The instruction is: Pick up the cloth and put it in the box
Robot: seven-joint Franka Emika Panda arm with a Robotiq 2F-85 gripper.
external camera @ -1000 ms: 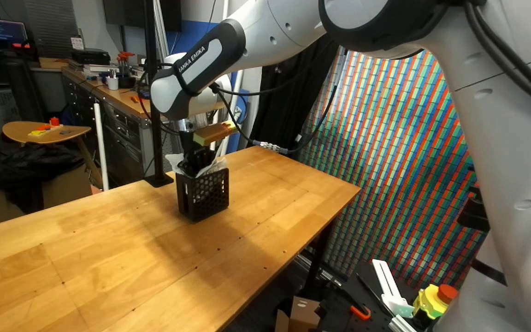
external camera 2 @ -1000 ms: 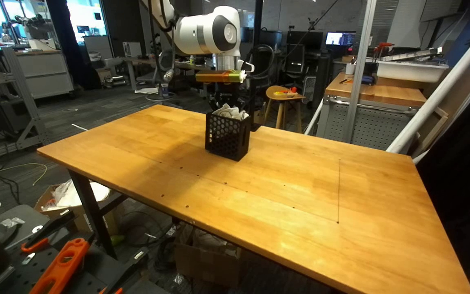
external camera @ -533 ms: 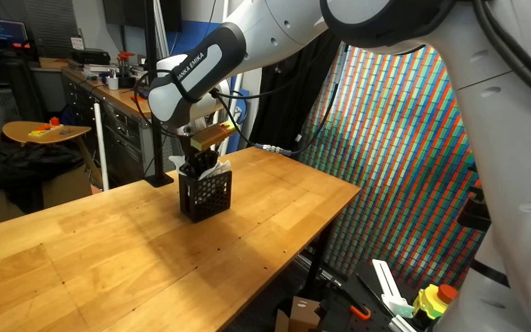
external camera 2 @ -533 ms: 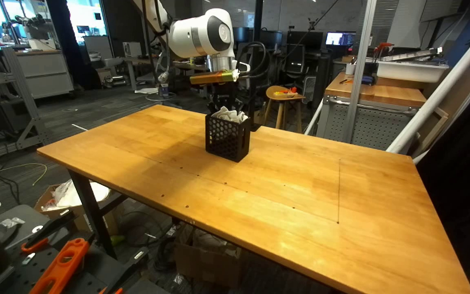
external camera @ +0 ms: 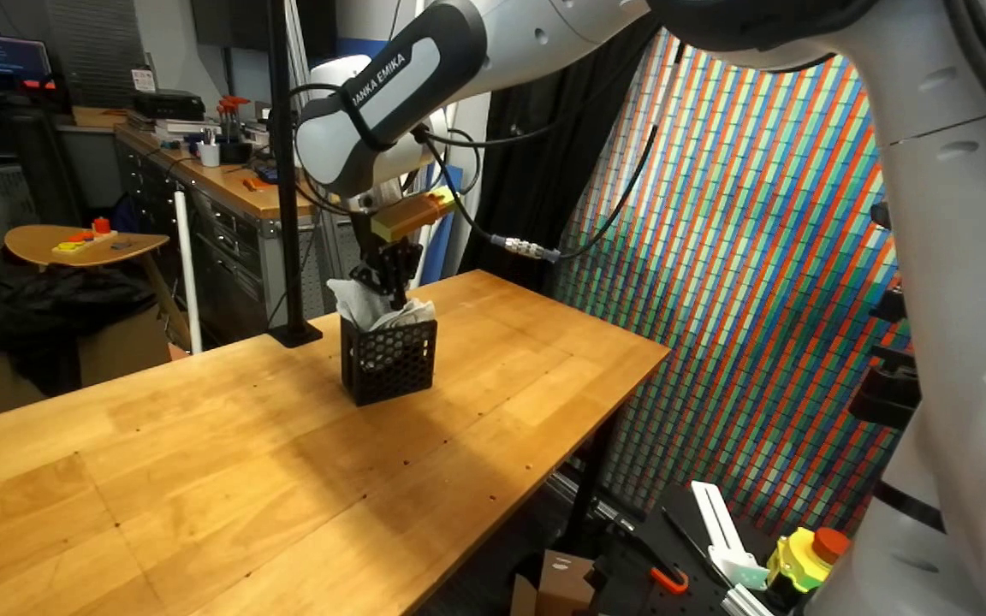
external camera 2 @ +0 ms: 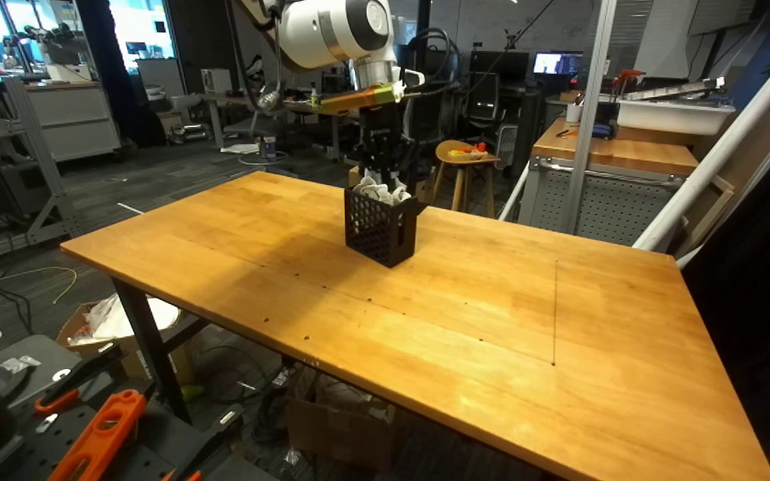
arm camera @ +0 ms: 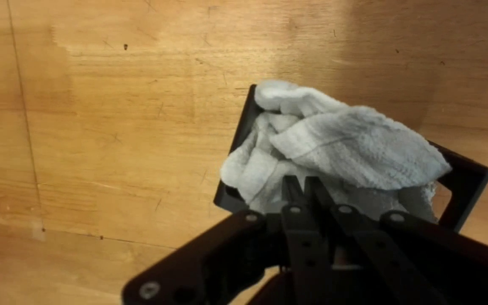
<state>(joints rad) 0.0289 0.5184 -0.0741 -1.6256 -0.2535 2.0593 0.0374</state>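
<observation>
A white-grey crumpled cloth (arm camera: 354,140) sits in the black honeycomb-sided box (arm camera: 468,182) and bulges above its rim. The cloth (external camera: 356,301) and the upright box (external camera: 390,364) also show in an exterior view, and the cloth (external camera 2: 383,194) and box (external camera 2: 381,230) show in an exterior view too. My gripper (arm camera: 302,180) is shut, its fingertips nearly together with a thin gap. The fingertips are over the box, at or just above the cloth; I cannot tell if they touch it. I see no cloth pinched between them. The cloth's lower part is hidden in the box.
The box stands on a wooden table (external camera 2: 492,300), near its far edge in an exterior view. A black post (external camera: 292,257) is clamped to the table edge close to the box. Arm cables (external camera: 527,248) hang beside the gripper.
My gripper has risen from down in the box's mouth to the top of the cloth. The box has shifted slightly to the right in both exterior views. More of the cloth now shows.
</observation>
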